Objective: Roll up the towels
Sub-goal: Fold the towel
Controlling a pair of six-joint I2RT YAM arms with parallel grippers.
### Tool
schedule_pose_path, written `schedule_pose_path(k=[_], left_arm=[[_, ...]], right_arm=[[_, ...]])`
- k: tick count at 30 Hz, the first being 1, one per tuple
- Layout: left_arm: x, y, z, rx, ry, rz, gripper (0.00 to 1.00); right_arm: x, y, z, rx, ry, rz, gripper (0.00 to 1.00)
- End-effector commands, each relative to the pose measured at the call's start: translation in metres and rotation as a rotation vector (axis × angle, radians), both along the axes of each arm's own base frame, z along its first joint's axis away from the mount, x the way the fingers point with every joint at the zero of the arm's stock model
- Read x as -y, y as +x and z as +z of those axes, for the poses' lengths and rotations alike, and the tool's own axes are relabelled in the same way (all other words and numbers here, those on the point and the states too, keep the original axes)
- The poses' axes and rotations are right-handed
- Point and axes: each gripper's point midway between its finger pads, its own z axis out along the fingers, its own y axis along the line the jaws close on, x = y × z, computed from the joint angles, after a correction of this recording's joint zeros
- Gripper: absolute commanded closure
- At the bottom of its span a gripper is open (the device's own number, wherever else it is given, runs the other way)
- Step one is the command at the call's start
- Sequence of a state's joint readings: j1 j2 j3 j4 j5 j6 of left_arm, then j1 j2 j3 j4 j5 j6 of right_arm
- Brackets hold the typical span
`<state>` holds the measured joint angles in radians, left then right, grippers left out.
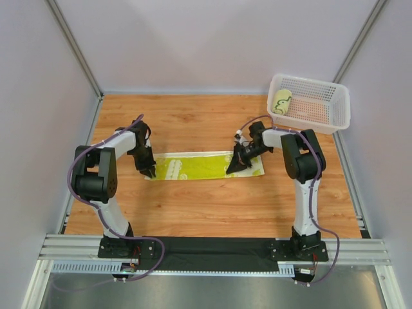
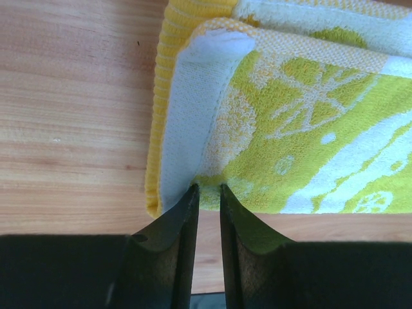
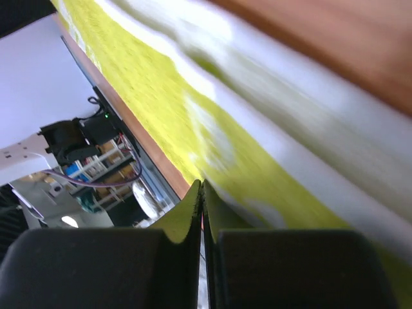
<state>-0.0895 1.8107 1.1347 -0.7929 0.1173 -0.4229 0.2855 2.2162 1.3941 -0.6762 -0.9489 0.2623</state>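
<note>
A yellow-green patterned towel [image 1: 203, 166] lies folded in a long strip across the middle of the table. My left gripper [image 1: 149, 172] is at its left end. In the left wrist view its fingertips [image 2: 192, 190] stand narrowly apart over the near edge of the towel [image 2: 309, 129], which lies flat. My right gripper [image 1: 232, 168] is low over the towel near its right end. In the blurred right wrist view its fingers [image 3: 194, 193] are pressed together beside the towel [image 3: 193, 109], with no fabric seen between them. A rolled towel [image 1: 281, 101] lies in the basket.
A white plastic basket [image 1: 322, 119] stands at the back right of the wooden table. Grey walls close in the left, right and back sides. A black rail runs along the near edge by the arm bases.
</note>
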Motion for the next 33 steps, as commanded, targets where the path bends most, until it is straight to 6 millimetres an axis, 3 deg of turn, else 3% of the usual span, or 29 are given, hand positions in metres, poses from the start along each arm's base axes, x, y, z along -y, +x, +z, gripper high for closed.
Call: schedule_pose_path(k=[1,5,7,13,15,16,21,22,30,33], left_arm=[[-0.023,-0.006,-0.016,-0.042,0.105,-0.013,0.73],[-0.023,-0.005,-0.016,-0.04,0.106,-0.011,0.73],[-0.023,-0.004,-0.015,-0.039,0.106,-0.011,0.73],[-0.022,-0.002,-0.013,-0.03,0.101,-0.011,0.73],[-0.021,-0.002,-0.011,-0.021,0.094,-0.011,0.73],[-0.021,-0.002,-0.011,-0.021,0.094,-0.011,0.73],[-0.019,0.001,-0.008,0.0,0.083,-0.002,0.71],[-0.019,0.001,-0.008,0.002,0.083,-0.003,0.7],[-0.017,0.002,-0.004,0.023,0.075,0.0,0.61],[-0.017,0.002,-0.001,0.042,0.071,0.007,0.51]], right_arm=[[0.04,-0.004,-0.006,-0.094,-0.088,-0.125,1.0],[0.081,0.002,0.005,-0.084,-0.137,-0.223,1.0],[0.092,-0.001,0.014,-0.072,-0.157,-0.253,1.0],[0.14,-0.013,0.015,-0.031,-0.396,-0.343,1.0],[0.159,-0.006,0.027,0.02,-0.435,-0.422,1.0],[0.161,-0.006,0.031,0.032,-0.432,-0.441,1.0],[0.159,-0.003,0.059,0.141,-0.392,-0.513,0.54],[0.158,-0.004,0.06,0.146,-0.383,-0.517,0.51],[0.158,-0.008,0.038,0.089,-0.402,-0.523,0.47],[0.159,-0.008,0.028,0.074,-0.407,-0.52,0.46]])
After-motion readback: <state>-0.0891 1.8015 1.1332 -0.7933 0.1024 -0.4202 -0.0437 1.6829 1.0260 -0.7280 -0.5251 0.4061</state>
